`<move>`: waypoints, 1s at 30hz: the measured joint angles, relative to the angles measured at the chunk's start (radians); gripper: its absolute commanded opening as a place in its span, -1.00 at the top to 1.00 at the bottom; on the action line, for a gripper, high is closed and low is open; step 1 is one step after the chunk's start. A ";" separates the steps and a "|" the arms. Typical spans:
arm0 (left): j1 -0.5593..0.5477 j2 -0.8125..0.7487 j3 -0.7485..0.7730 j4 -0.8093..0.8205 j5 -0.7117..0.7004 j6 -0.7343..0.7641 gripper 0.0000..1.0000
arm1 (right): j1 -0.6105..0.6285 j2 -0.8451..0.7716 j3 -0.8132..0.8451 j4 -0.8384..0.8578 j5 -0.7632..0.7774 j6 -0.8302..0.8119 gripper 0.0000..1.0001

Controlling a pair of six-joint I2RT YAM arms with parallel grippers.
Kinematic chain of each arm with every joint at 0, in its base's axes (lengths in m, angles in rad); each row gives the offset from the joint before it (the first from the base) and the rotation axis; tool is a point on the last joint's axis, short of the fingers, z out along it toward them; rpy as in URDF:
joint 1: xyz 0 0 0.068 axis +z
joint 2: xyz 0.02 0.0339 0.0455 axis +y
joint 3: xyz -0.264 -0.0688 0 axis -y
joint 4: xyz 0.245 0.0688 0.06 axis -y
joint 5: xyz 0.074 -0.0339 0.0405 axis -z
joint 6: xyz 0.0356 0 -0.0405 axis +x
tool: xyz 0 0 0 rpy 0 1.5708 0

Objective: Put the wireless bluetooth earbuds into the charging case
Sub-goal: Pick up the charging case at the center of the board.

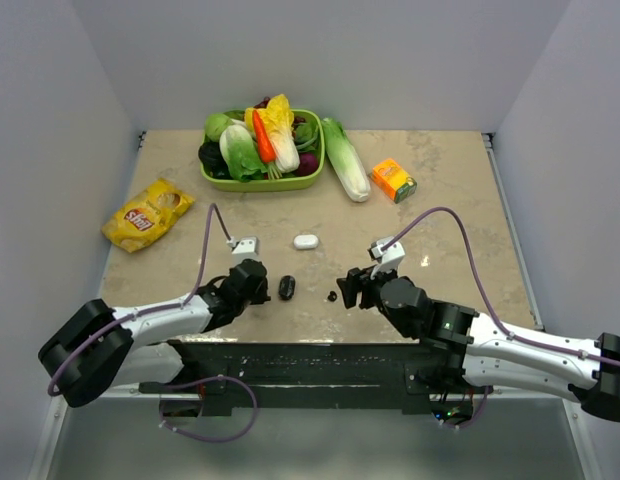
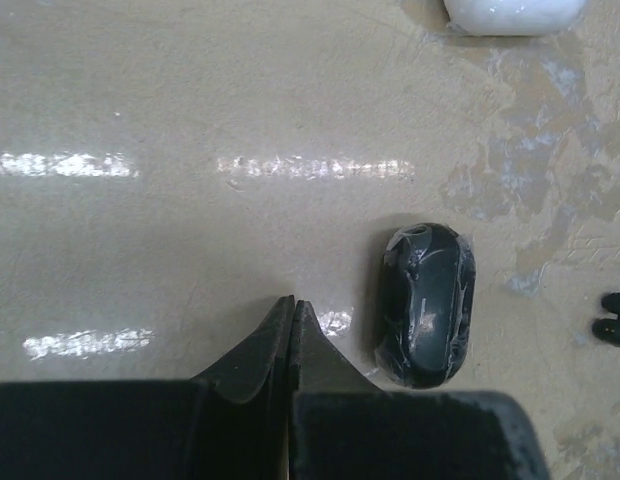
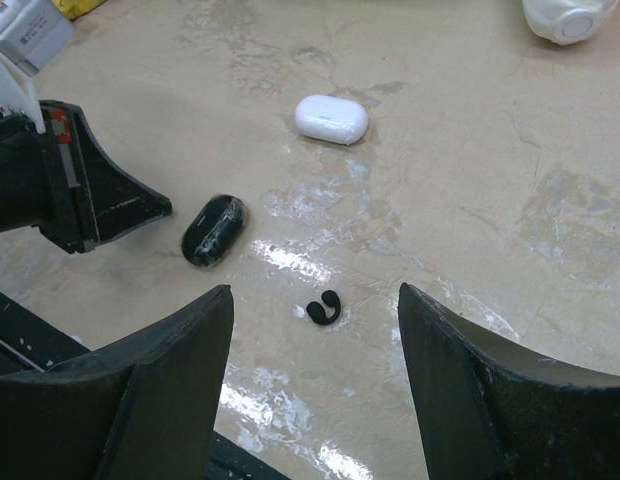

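Observation:
A closed glossy black charging case (image 1: 287, 288) lies on the table; it shows in the left wrist view (image 2: 426, 305) and the right wrist view (image 3: 214, 229). A closed white case (image 1: 306, 241) lies farther back, also in the right wrist view (image 3: 331, 119). One small black earbud (image 1: 332, 296) lies between the arms, in the right wrist view (image 3: 323, 309) and at the left wrist view's right edge (image 2: 615, 319). My left gripper (image 1: 258, 281) is shut and empty, just left of the black case. My right gripper (image 1: 348, 289) is open, the earbud just beyond its fingertips. No white earbuds show.
A green basket (image 1: 252, 180) of vegetables stands at the back, with a napa cabbage (image 1: 346, 158) and an orange box (image 1: 394, 180) to its right. A yellow chip bag (image 1: 147, 213) lies at the left. Walls enclose the table on three sides.

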 measured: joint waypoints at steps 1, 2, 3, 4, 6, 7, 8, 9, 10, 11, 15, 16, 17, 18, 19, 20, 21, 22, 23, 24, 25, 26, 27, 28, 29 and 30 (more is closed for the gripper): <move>0.000 0.015 0.000 0.015 0.011 0.002 0.94 | 0.000 -0.002 0.000 -0.001 0.000 0.001 -0.40; 0.000 0.034 0.000 0.032 0.024 0.005 0.94 | 0.000 -0.005 0.000 -0.004 0.000 0.003 -0.40; 0.000 0.051 0.000 0.047 0.037 0.008 0.94 | 0.000 -0.010 0.000 -0.007 0.000 0.004 -0.40; -0.002 0.065 0.001 0.068 0.045 0.009 0.94 | 0.000 -0.015 0.000 -0.008 0.000 0.006 -0.40; -0.010 0.082 0.003 0.097 0.054 0.015 0.94 | 0.000 -0.027 0.000 -0.013 0.000 0.009 -0.40; -0.019 0.091 0.005 0.109 0.059 0.017 0.94 | 0.000 -0.034 0.000 -0.016 0.000 0.010 -0.40; -0.029 0.096 0.007 0.115 0.063 0.018 0.94 | 0.000 -0.037 0.000 -0.018 0.000 0.011 -0.40; -0.042 0.102 0.010 0.121 0.066 0.019 0.94 | 0.000 -0.041 0.000 -0.021 0.001 0.014 -0.40; -0.053 0.107 0.011 0.124 0.069 0.020 0.94 | 0.000 -0.044 0.000 -0.023 0.001 0.016 -0.40; -0.064 0.111 0.013 0.127 0.071 0.021 0.94 | 0.000 -0.046 0.000 -0.023 0.001 0.017 -0.40; -0.100 0.126 0.027 0.129 0.074 0.022 0.95 | 0.000 -0.047 0.000 -0.025 0.001 0.022 -0.40; -0.106 0.129 0.029 0.128 0.076 0.022 0.95 | 0.000 -0.047 0.000 -0.026 0.001 0.024 -0.40; -0.112 0.131 0.031 0.128 0.078 0.022 0.95 | 0.000 -0.047 0.000 -0.026 0.001 0.024 -0.40; -0.115 0.132 0.031 0.128 0.078 0.022 0.95 | 0.000 -0.047 0.000 -0.028 0.001 0.025 -0.40; -0.119 0.132 0.031 0.128 0.080 0.022 0.95 | 0.000 -0.047 0.000 -0.030 0.001 0.025 -0.40; -0.121 0.132 0.032 0.128 0.082 0.022 0.94 | 0.000 -0.047 0.000 -0.031 0.001 0.025 -0.40; -0.122 0.132 0.032 0.128 0.084 0.022 0.93 | 0.000 -0.047 0.000 -0.033 0.001 0.025 -0.40; -0.124 0.132 0.032 0.128 0.087 0.021 0.93 | 0.000 -0.047 0.000 -0.035 0.001 0.025 -0.41; -0.127 0.132 0.032 0.129 0.089 0.021 0.92 | 0.000 -0.046 0.000 -0.036 0.001 0.025 -0.41; -0.130 0.132 0.034 0.129 0.093 0.021 0.92 | 0.000 -0.045 0.000 -0.036 0.001 0.025 -0.41; -0.133 0.134 0.036 0.130 0.096 0.021 0.91 | 0.000 -0.044 0.000 -0.036 0.001 0.025 -0.41; -0.137 0.139 0.041 0.133 0.099 0.021 0.90 | 0.000 -0.043 0.000 -0.037 0.001 0.025 -0.41; -0.141 0.146 0.047 0.135 0.100 0.022 0.89 | 0.000 -0.041 0.000 -0.037 0.001 0.025 -0.41; -0.146 0.154 0.055 0.136 0.101 0.022 0.88 | 0.000 -0.038 0.000 -0.037 0.001 0.025 -0.41; -0.151 0.166 0.064 0.139 0.103 0.022 0.87 | 0.000 -0.034 0.000 -0.037 0.001 0.026 -0.42; -0.155 0.177 0.074 0.141 0.105 0.022 0.87 | 0.000 -0.030 0.000 -0.037 0.001 0.025 -0.42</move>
